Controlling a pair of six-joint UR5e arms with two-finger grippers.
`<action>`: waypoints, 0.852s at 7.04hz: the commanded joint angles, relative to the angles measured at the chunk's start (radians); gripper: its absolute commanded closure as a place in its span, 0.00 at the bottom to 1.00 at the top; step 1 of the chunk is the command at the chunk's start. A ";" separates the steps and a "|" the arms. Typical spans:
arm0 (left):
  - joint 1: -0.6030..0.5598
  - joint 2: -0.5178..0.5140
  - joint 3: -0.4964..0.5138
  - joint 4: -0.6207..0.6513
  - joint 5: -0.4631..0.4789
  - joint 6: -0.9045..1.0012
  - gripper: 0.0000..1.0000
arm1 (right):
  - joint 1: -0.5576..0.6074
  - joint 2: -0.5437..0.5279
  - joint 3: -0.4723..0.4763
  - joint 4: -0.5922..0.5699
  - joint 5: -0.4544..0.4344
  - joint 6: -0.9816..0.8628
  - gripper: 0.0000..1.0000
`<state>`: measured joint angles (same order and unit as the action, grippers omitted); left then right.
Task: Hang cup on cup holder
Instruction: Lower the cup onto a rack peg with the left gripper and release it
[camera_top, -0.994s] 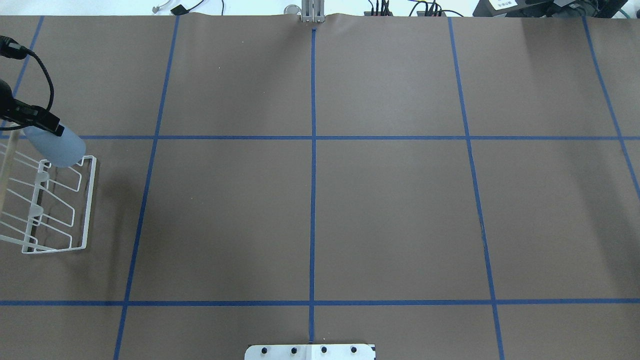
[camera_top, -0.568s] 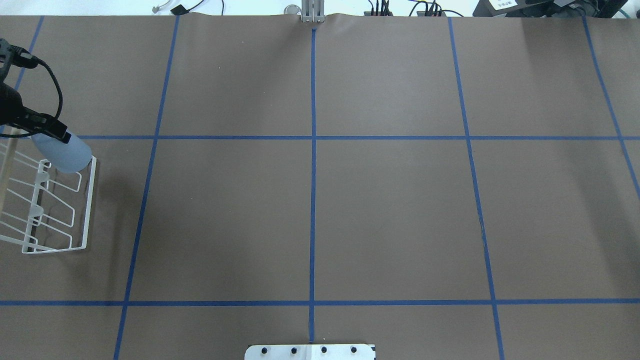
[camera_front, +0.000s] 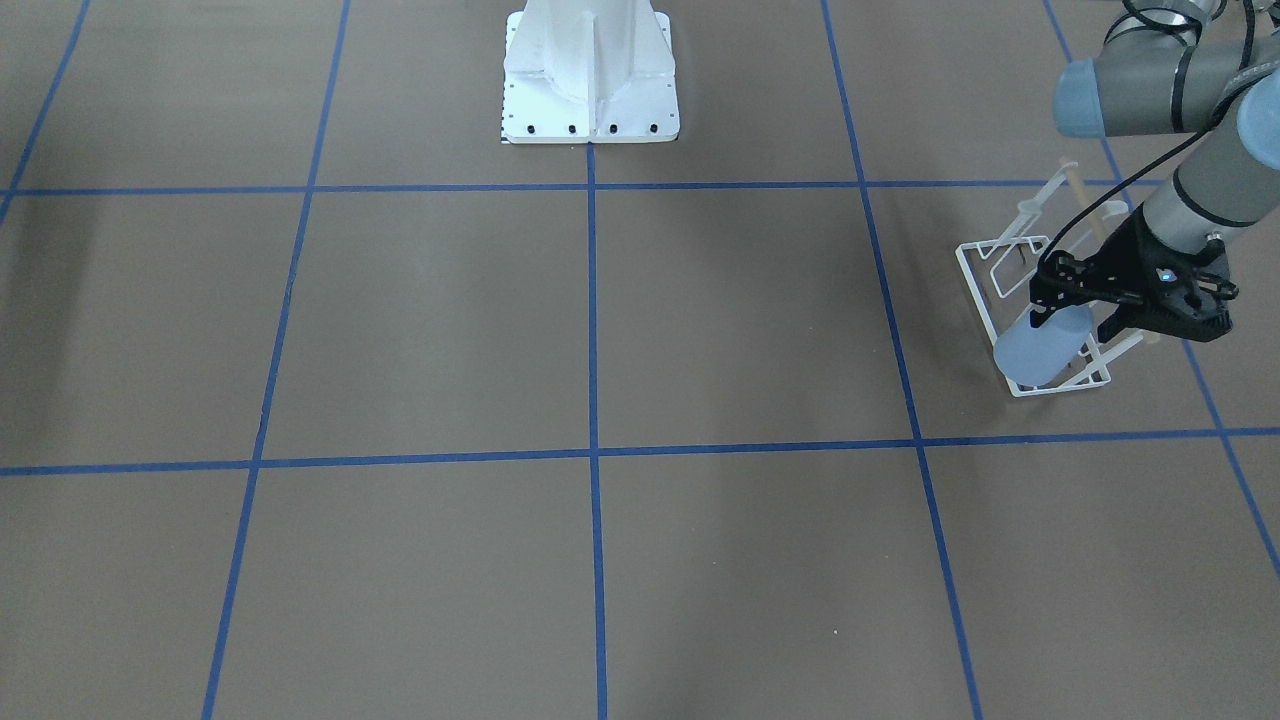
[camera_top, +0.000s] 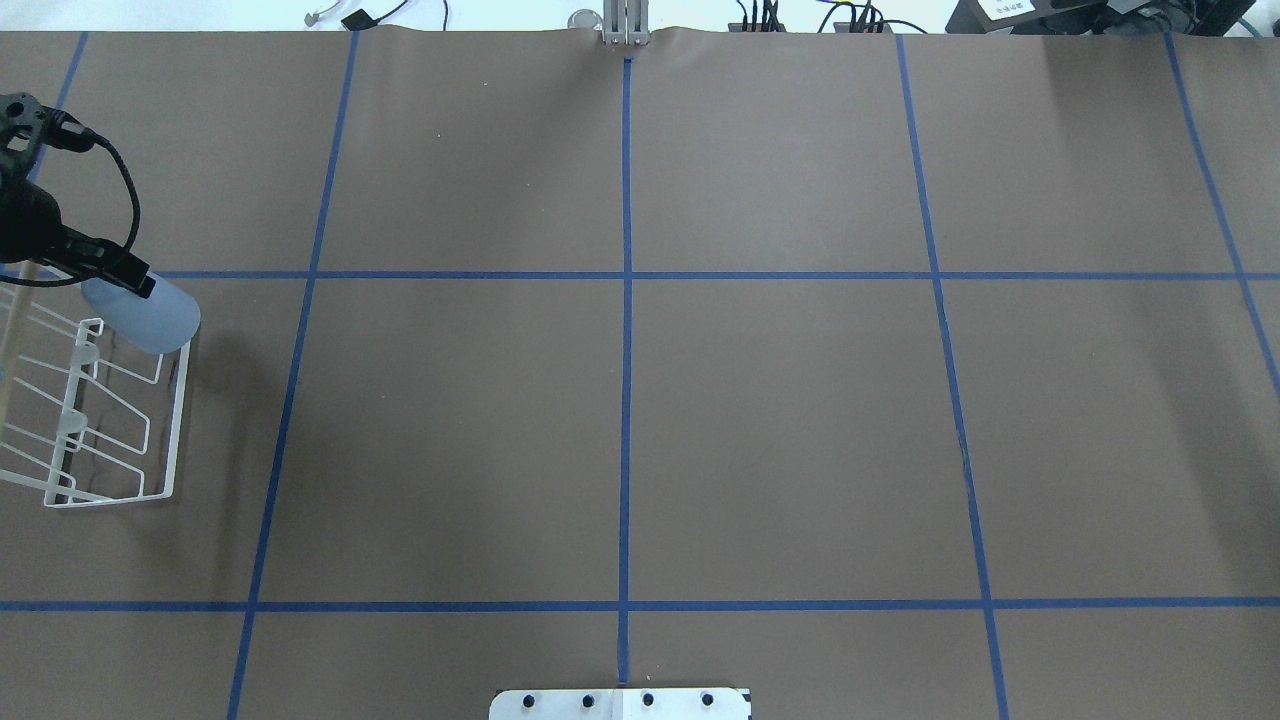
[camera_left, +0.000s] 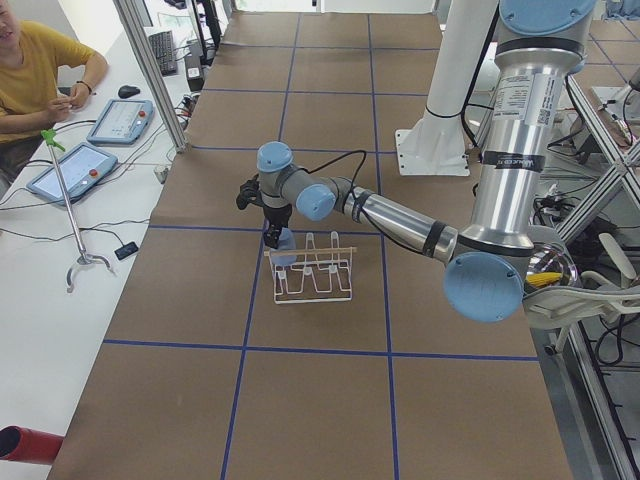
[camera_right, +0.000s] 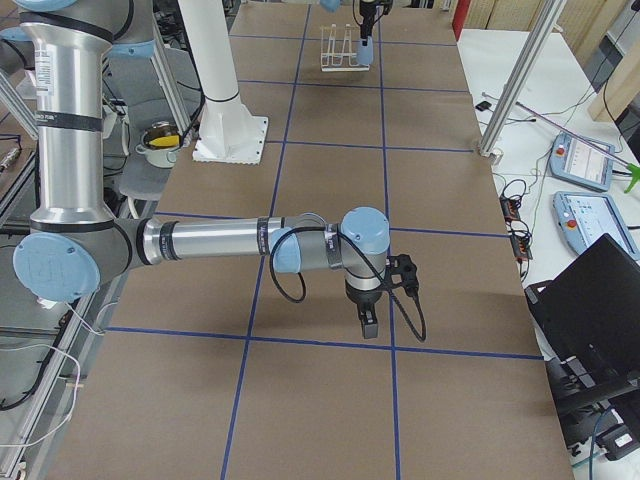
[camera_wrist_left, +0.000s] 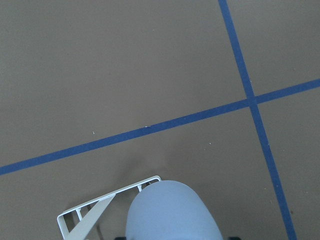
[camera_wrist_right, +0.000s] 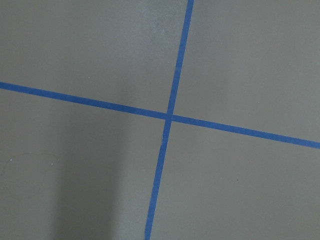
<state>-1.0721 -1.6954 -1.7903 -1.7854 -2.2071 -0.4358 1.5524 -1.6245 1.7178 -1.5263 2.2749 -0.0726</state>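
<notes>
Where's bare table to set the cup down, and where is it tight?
The squares either side of the centre tape line, between the rack and the right arm, are bare. It is tight only at the left end, where the left gripper holds the cup over the rack's corner.

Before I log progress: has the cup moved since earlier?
Yes. In the overhead view the cup shifted rightward, its end now past the cup holder's right rail.

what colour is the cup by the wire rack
The cup is plain pale blue, clearest in the left wrist-mounted view.
</notes>
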 joint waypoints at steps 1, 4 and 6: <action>-0.002 -0.013 -0.007 -0.019 0.010 0.008 0.02 | 0.000 0.000 -0.001 0.000 0.000 0.000 0.00; -0.125 -0.041 -0.020 0.077 -0.002 0.123 0.01 | 0.000 -0.008 -0.006 0.000 -0.018 -0.010 0.00; -0.289 -0.064 -0.012 0.246 -0.002 0.389 0.01 | 0.002 -0.018 -0.003 0.000 -0.104 -0.009 0.00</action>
<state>-1.2685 -1.7508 -1.8071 -1.6264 -2.2081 -0.1959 1.5532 -1.6353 1.7136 -1.5270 2.2164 -0.0819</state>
